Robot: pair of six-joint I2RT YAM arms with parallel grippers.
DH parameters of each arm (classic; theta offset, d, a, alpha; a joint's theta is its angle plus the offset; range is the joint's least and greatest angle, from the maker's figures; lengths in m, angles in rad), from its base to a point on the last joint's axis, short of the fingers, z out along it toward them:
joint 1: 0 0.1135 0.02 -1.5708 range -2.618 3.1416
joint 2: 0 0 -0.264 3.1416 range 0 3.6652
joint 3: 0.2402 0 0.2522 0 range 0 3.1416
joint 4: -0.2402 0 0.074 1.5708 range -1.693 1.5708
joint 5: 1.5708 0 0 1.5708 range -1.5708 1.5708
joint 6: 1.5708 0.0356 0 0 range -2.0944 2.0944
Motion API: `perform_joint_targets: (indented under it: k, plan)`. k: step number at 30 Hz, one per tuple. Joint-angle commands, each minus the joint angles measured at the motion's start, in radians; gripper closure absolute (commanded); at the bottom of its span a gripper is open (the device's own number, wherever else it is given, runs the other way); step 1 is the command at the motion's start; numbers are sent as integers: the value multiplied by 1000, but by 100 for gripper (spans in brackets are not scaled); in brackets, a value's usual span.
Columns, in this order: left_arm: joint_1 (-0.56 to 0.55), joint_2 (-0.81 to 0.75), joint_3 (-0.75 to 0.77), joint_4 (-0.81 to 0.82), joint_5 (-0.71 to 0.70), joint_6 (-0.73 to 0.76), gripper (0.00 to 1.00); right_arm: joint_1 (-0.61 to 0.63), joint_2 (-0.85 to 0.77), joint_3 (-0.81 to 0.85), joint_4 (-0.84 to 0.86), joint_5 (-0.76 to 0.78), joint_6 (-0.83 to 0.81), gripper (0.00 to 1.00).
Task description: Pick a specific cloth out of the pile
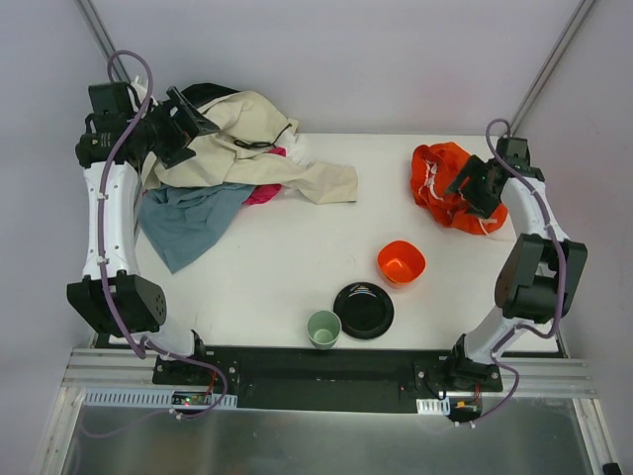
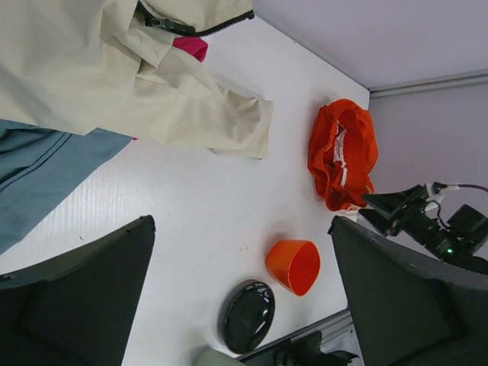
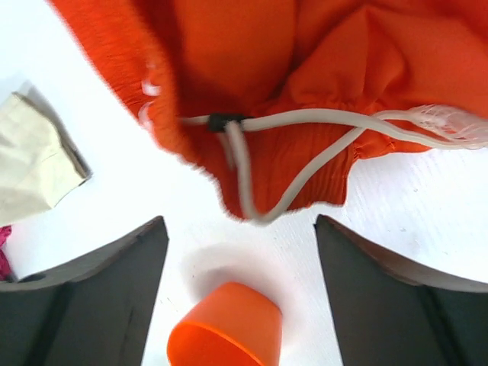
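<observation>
Seeing the cloth (image 1: 447, 183) lying bunched at the far right of the table (image 1: 297, 247), well apart from the pile (image 1: 247, 163) at the far left. Hovering the right gripper (image 1: 482, 188) just over the near edge of that cloth, with jaws spread and nothing between them. Holding the left gripper (image 1: 190, 121) over the pile, likewise wide apart and empty. Judging the step as leaving the picked cloth down, clear of everything else. For doing it well, probably rising straight up and steering both fingers away from the white drawstring (image 3: 252, 179) looping off the hem, to avoid dragging the fabric along. Also minding the orange bowl (image 1: 401, 262) sitting near, on the robot's side of the cloth, and avoiding any sweep across it.
</observation>
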Motion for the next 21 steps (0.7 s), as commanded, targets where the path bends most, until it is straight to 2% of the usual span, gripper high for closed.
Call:
perform_joint_targets:
  k: [1,5,6,12,21]
  plan:
    - [-26,-46,37,-11,4,99,1,19,-179,116,-94,77,-36,14]
    - [-75,-46,40,-63,-57,188,1,32,-282,111,-132,126,-42,2]
    - [-88,-47,40,-84,-85,217,1,36,-307,103,-143,145,-48,4]
    - [-182,-58,0,-187,-355,379,1,48,-463,-1,-171,220,-85,4]
    - [-263,-136,-236,-166,-493,409,1,50,-741,-297,-83,225,-87,4]
